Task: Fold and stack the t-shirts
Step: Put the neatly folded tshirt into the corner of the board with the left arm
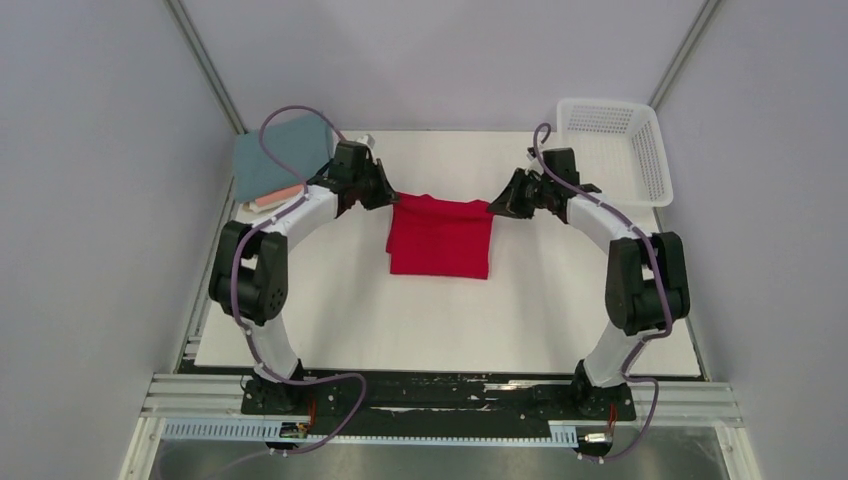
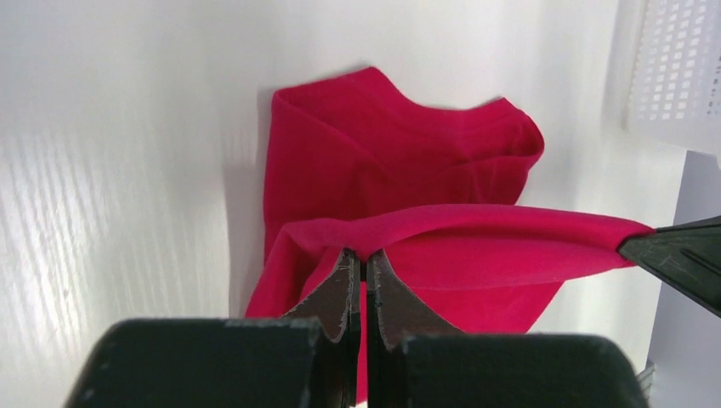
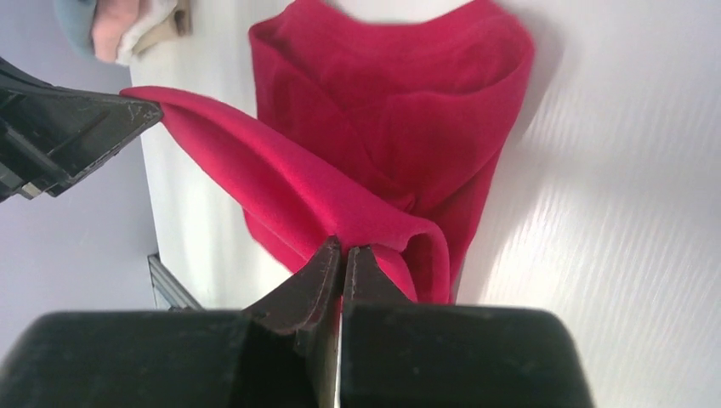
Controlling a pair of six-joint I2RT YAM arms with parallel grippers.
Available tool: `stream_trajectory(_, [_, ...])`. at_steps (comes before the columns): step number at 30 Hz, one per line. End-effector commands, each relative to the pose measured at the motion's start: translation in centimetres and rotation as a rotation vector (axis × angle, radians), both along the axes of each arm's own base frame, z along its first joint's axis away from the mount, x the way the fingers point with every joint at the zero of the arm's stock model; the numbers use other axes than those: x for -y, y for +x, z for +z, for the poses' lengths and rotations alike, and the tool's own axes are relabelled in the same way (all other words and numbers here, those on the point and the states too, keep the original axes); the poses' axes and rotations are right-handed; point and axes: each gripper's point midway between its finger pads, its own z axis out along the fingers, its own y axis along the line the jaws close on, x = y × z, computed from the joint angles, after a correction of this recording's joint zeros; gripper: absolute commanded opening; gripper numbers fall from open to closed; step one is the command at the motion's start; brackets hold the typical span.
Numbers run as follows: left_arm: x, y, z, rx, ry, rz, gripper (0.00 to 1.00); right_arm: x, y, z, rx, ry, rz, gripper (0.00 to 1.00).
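Hard to see: the folded teal-blue shirt (image 1: 283,152) tops a stack at the table's far-left corner, partly behind the left arm. The salmon-pink shirt (image 1: 281,195) shows only an edge, and the cream shirt (image 3: 160,32) is cut off in the right wrist view.
Task item: the crimson-red short-sleeved cloth t-shirt (image 1: 440,238) lies mid-table on the white table (image 1: 450,330), its far edge lifted taut between both grippers.
Left gripper (image 2: 363,255): fingers pressed together, pinching the raised edge's left end.
Right gripper (image 3: 343,248): fingers together on the right end.
White plastic mesh basket (image 1: 615,150): far-right corner, apart from the shirt.
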Motion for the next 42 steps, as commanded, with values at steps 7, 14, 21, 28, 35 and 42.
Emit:
stream_trajectory(7, [0.9,7.7,-1.0,0.045,-0.016,-0.072,0.23,2.2,11.0,-1.7,0.134,-0.064,-0.167,0.26])
stream_trajectory(14, [1.6,7.9,4.2,0.133,-0.033,-0.125,1.0,1.6,10.9,3.5,0.247,-0.083,-0.116,0.96])
stream_trajectory(21, [3.5,4.7,3.9,0.114,-0.113,-0.223,1.0,-4.9,3.8,3.4,0.219,0.106,0.1,1.0])
stream_trajectory(28, [4.9,6.9,0.2,0.033,-0.134,-0.247,1.0,-6.0,7.9,0.5,0.183,0.088,0.062,1.0])
stream_trajectory(35, [4.5,9.1,-5.5,-0.081,-0.099,-0.191,1.0,-3.4,12.2,-6.7,0.088,0.011,-0.068,1.0])
stream_trajectory(42, [3.0,8.0,-10.2,-0.212,-0.021,-0.139,1.0,-2.9,10.1,-14.3,-0.123,0.013,-0.082,1.0])
